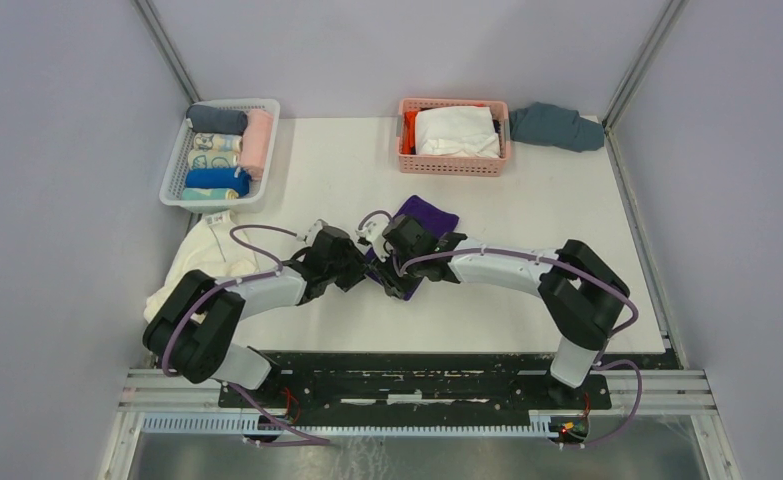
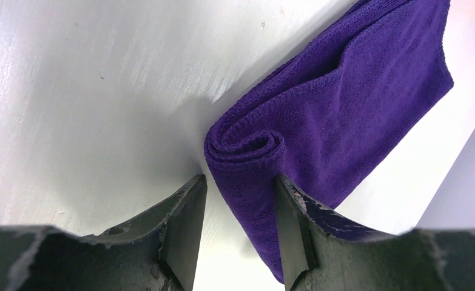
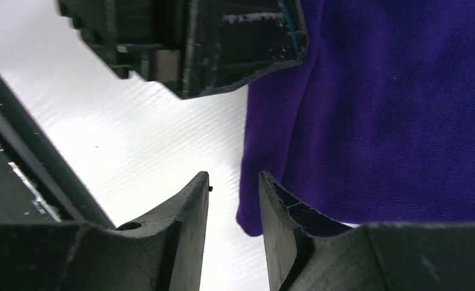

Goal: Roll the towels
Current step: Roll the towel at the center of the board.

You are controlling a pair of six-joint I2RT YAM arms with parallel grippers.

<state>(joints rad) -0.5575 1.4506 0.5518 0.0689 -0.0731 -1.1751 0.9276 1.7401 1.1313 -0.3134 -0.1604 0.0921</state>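
The deep purple towel (image 1: pixel 427 214) lies mid-table, its near end under both grippers. In the left wrist view its end is curled into a small roll (image 2: pixel 247 145). My left gripper (image 2: pixel 239 179) is open and straddles that roll: the right finger touches the cloth, and bare table shows beside the left finger. My right gripper (image 3: pixel 234 176) is open too, with a corner of the purple towel (image 3: pixel 374 109) just inside its right finger. From above, the left gripper (image 1: pixel 363 270) and the right gripper (image 1: pixel 391 280) nearly meet. The cream-white towel (image 1: pixel 207 255) lies crumpled at the left, partly under the left arm.
A white basket (image 1: pixel 173 176) holding several rolled cloths stands at the back left. A pink basket (image 1: pixel 453 166) with white and orange fabric is at the back centre, and a teal-grey cloth (image 1: pixel 557 126) lies beside it. The left gripper's body (image 3: pixel 186 42) fills the top of the right wrist view.
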